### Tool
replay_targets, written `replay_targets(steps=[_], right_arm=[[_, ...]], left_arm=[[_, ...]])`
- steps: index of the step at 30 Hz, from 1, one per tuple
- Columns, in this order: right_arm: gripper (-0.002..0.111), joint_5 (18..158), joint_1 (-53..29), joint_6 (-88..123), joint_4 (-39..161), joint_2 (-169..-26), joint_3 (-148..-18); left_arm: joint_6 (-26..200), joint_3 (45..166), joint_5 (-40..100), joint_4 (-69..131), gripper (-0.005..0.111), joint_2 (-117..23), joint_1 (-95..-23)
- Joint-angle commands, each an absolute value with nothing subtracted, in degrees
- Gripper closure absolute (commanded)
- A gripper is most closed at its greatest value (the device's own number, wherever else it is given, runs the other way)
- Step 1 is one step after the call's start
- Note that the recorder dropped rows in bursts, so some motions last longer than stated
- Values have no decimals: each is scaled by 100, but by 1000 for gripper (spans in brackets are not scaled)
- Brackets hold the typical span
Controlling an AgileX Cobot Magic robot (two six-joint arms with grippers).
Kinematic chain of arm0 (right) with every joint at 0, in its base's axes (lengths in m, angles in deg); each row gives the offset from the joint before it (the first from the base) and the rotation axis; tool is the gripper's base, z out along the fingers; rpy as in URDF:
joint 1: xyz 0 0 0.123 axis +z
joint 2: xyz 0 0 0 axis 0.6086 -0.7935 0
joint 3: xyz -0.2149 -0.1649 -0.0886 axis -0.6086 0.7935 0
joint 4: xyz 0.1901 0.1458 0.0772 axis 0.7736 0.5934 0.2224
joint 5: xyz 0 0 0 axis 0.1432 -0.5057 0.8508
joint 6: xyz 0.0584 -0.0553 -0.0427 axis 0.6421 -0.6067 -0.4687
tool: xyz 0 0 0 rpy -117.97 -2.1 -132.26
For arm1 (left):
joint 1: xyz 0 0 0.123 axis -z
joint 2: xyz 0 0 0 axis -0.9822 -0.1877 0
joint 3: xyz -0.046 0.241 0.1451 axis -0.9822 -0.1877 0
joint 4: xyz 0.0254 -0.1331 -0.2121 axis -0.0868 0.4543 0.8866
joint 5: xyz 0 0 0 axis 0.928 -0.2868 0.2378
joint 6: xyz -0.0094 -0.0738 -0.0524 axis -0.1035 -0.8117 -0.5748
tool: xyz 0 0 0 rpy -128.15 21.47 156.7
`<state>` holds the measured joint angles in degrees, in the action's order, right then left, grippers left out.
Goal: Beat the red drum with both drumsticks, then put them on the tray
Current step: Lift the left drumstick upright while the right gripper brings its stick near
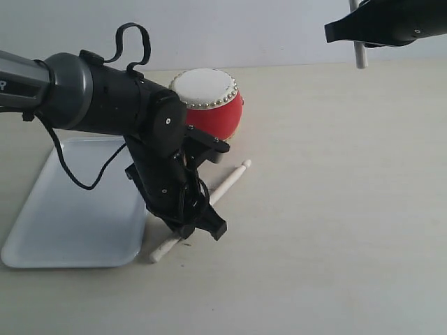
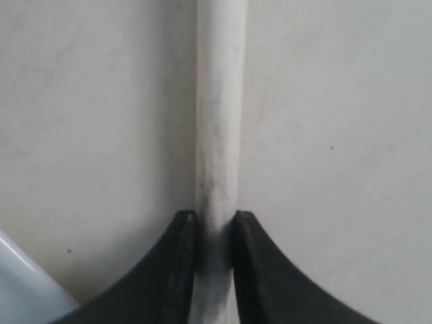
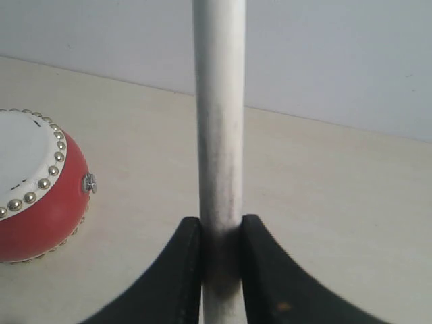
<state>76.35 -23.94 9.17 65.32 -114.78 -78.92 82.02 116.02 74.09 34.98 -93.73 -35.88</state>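
Observation:
The red drum [image 1: 209,105] with its white studded skin stands at the back of the table; it also shows in the right wrist view [image 3: 34,196]. One pale drumstick [image 1: 227,183] lies on the table beside the tray [image 1: 77,209], tip pointing toward the drum. My left gripper [image 1: 190,230] is down at the table, shut on that drumstick [image 2: 217,135] near its butt end. My right gripper [image 1: 363,31] is raised at the top right, shut on the second drumstick [image 1: 360,52], which rises above it; in the right wrist view that stick [image 3: 217,115] runs out from the jaws.
The white tray lies at the front left, its right rim close to the lying stick's butt end. The left arm and its cable [image 1: 84,174] hang over the tray. Open beige tabletop [image 1: 335,209] extends to the right.

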Motion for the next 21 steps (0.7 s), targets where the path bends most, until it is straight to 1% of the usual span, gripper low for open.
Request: replay_targets(steps=[1,8,14,18,21], right_arm=[[108,7736,-2414,931,6538,-11467,-7903],[108,7734,-2414,910,6527,-11467,-7903],[108,7668,-2414,851,6479,-11467,-7903],[108,7265,-2414,350,6517,-11467,-7903],[108,6861,-2414,-105,6786,-11467,-7914]], left_arm=[[8286,11593,7076,3518,107,-9137,-3574],[8364,11593,7169,3414,107,-8671,-3574],[8481,11593,7380,3310,107,-7999,-3574],[8182,11606,7717,2818,107,-7476,-3622],[7752,11768,8067,2446,107,-7255,-3799]])
